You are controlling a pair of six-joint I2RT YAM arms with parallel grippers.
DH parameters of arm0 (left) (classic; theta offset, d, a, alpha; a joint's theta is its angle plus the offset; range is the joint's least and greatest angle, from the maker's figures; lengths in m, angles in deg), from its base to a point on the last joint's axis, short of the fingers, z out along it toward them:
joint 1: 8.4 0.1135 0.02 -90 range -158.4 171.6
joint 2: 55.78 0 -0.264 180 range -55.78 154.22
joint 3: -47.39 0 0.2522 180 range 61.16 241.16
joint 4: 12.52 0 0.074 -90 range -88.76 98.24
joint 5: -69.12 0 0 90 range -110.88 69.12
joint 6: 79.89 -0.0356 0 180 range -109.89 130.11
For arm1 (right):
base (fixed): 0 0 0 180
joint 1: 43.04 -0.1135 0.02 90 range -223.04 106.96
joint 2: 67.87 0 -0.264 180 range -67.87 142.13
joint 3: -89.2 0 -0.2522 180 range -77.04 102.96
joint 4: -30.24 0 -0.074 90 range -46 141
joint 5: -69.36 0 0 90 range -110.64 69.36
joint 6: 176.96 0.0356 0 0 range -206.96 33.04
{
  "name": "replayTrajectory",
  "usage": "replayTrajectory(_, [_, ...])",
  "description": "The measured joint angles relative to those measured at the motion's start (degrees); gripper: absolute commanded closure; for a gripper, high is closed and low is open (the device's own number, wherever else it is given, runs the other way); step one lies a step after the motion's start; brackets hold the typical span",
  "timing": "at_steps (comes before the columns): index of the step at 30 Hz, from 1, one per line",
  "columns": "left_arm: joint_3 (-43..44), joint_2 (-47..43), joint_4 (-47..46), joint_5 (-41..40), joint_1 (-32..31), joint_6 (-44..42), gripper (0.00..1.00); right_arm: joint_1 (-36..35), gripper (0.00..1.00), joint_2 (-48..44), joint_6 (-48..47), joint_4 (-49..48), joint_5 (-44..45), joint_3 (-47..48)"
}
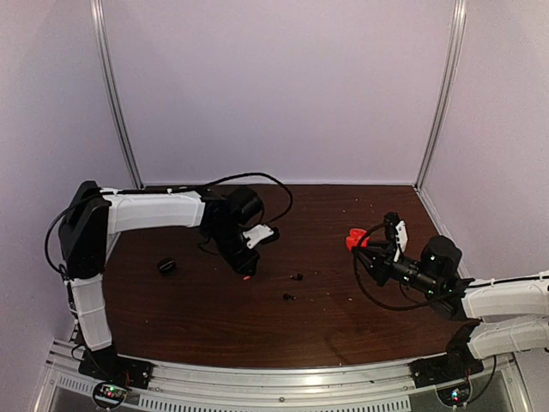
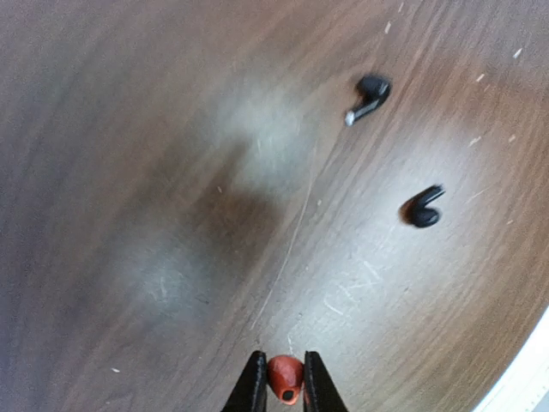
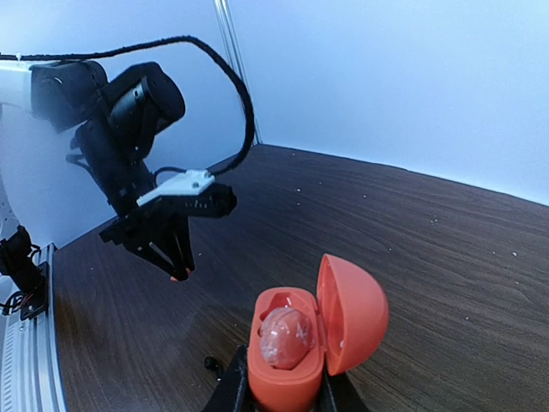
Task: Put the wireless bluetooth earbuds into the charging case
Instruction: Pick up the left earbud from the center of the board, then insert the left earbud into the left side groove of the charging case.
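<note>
Scratched dark wood table, black earbuds, lilac walls

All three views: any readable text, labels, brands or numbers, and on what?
None readable in any view.
Red charging case: no marking visible.
Red earbud, two black earbuds: no marking visible.
Boards at the arm bases: too small to read.

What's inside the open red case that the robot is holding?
The red case, held by the right gripper, stands open. Inside sits one shiny, rounded reddish lump, maybe an earbud. Anything beneath or behind that lump is covered.
</note>
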Motion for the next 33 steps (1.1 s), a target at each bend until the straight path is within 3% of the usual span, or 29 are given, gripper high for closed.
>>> replayTrajectory(5, [-4.5, -12.9, -11.9, 2.2, 0.1, 0.0, 0.93, -0.3, 0.94, 0.0, -1.3, -2.6, -3.9, 0.1])
replayTrajectory(10, [-14.0, -26.5, -31.6, 7.6, -0.2, 0.3, 0.93, -1.3, 0.96, 0.0, -3.1, -6.4, -6.7, 0.5])
replayTrajectory(14, [-19.7, -32.4, -45.0, 10.3, -1.8, 0.5, 0.93, -2.5, 0.96, 0.2, -5.1, -9.0, -7.9, 2.2])
replayTrajectory(24, [-22.9, -31.3, -68.1, 11.7, -9.1, 0.7, 0.93, -8.2, 0.96, 5.2, -9.0, -13.8, -8.2, 7.7])
replayTrajectory(33, [-22.6, -27.5, -73.6, 12.1, -11.7, 0.5, 0.93, -12.8, 0.96, 6.8, -13.2, -14.4, -8.2, 10.3])
